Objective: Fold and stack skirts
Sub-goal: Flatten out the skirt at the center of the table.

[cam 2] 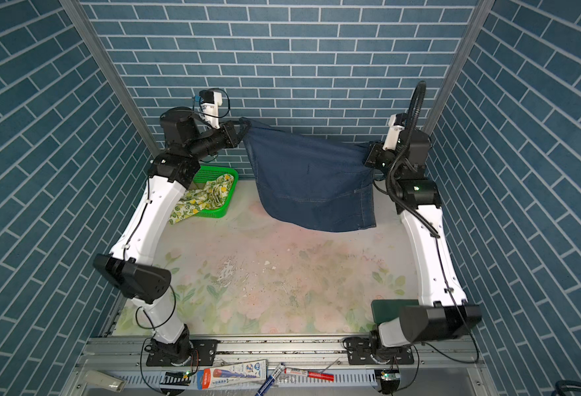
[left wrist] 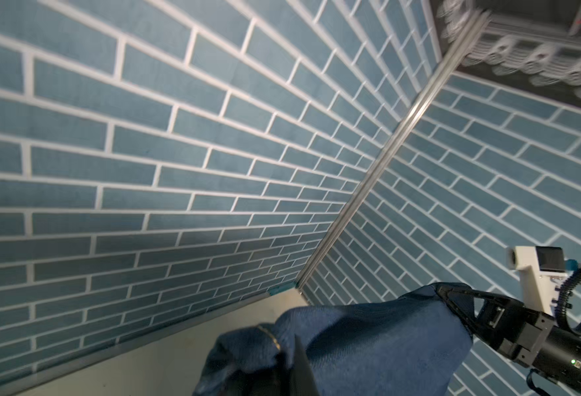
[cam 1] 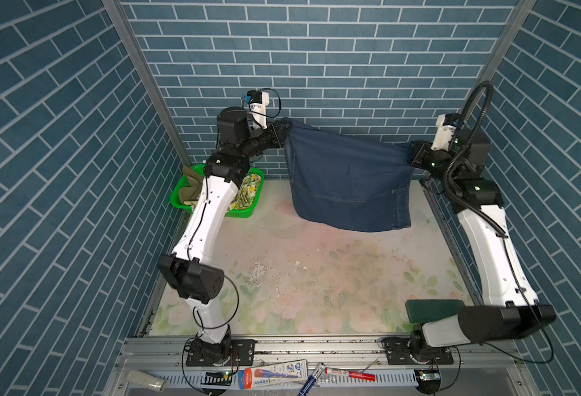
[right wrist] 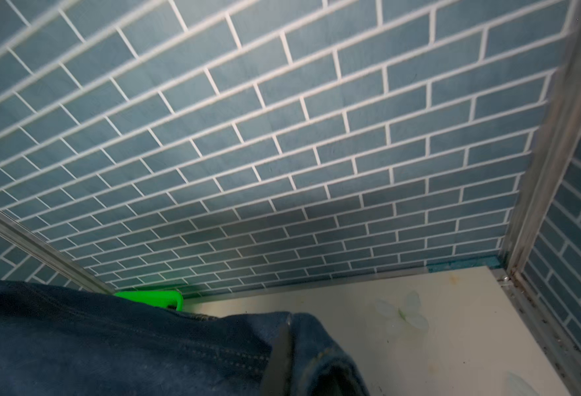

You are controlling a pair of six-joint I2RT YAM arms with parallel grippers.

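Observation:
The dark blue denim skirt [cam 1: 347, 178] [cam 2: 313, 185] hangs stretched in the air over the back of the table, its lower hem well above the mat. My left gripper [cam 1: 282, 132] [cam 2: 244, 132] is shut on its upper left corner, and my right gripper [cam 1: 411, 152] [cam 2: 368, 154] is shut on its upper right corner, slightly lower. Denim bunches around the left gripper [left wrist: 289, 370] in the left wrist view and around the right gripper [right wrist: 282, 363] in the right wrist view. The lemon-print skirt [cam 1: 248, 192] [cam 2: 206, 195] and the khaki skirt [cam 1: 191, 185] lie crumpled in the basket.
A green mesh basket [cam 1: 244, 212] [cam 2: 213, 212] stands at the back left, partly behind the left arm. A dark green pad [cam 1: 433, 308] lies at the front right. Pens and a tube [cam 1: 275, 372] rest on the front rail. Tiled walls close in the back and sides.

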